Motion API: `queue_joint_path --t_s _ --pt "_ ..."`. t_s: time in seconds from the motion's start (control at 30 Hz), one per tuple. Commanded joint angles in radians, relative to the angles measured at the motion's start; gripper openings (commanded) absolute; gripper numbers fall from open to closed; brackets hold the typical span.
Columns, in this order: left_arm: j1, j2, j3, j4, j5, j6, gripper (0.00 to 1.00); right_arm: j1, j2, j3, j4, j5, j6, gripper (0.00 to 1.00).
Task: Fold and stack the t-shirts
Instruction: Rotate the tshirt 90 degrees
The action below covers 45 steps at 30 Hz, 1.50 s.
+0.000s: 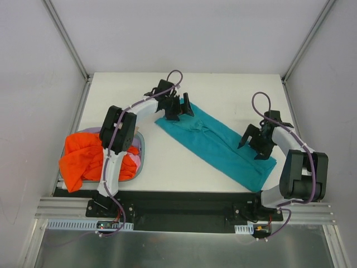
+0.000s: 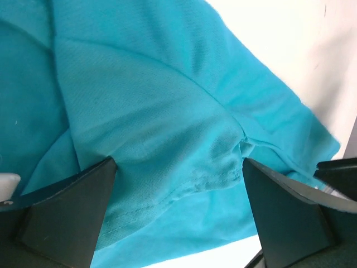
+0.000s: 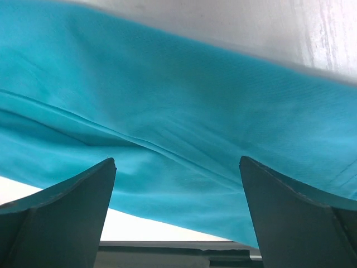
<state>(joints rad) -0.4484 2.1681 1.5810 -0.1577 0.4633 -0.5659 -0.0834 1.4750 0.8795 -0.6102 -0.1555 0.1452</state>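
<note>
The teal t-shirt (image 1: 217, 144) lies on the white table as a long folded strip, running from far left to near right. My left gripper (image 1: 179, 107) is open just above its far left end, with a sleeve seam between the fingers in the left wrist view (image 2: 178, 184). My right gripper (image 1: 255, 144) is open just above the strip's near right end; teal cloth (image 3: 178, 134) fills its view. The orange t-shirt (image 1: 83, 156) is bunched at the left in a grey tray. The lavender-pink t-shirt (image 1: 133, 158) shows only as an edge beside it, mostly hidden under the orange t-shirt.
The grey tray (image 1: 142, 153) sits at the table's left near corner. Metal frame posts and white walls stand on both sides. A black base rail (image 1: 184, 201) runs along the near edge.
</note>
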Motion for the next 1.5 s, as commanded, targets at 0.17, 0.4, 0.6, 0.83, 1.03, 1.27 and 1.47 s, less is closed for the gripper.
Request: queue_joint_path --t_s 0.17,0.4,0.6,0.83,1.03,1.27,1.47 --pt "0.037 0.434 0.661 -0.128 0.11 -0.143 0.99 0.017 0.111 -0.046 0.058 -0.078 0.024 0.97" --pt "0.03 0.565 0.83 -0.05 0.044 -0.322 0.99 0.235 0.004 -0.178 0.009 -0.197 0.048 0.97" --pt "0.03 0.61 0.83 0.144 -0.017 -0.443 0.99 0.66 -0.033 -0.255 0.036 -0.254 0.244 0.97" --pt "0.02 0.691 0.869 0.334 -0.074 -0.54 0.99 0.984 -0.019 0.01 -0.066 -0.065 0.255 0.97" --pt "0.022 0.677 0.893 0.33 -0.187 -0.47 0.99 0.985 -0.133 0.094 -0.161 0.092 0.249 0.97" --pt "0.007 0.606 0.909 0.394 -0.155 -0.43 0.99 0.907 -0.234 0.058 -0.161 0.088 0.283 0.97" --pt "-0.007 0.374 0.762 0.347 -0.081 -0.296 0.99 0.78 -0.375 -0.026 -0.137 0.122 0.298 0.97"
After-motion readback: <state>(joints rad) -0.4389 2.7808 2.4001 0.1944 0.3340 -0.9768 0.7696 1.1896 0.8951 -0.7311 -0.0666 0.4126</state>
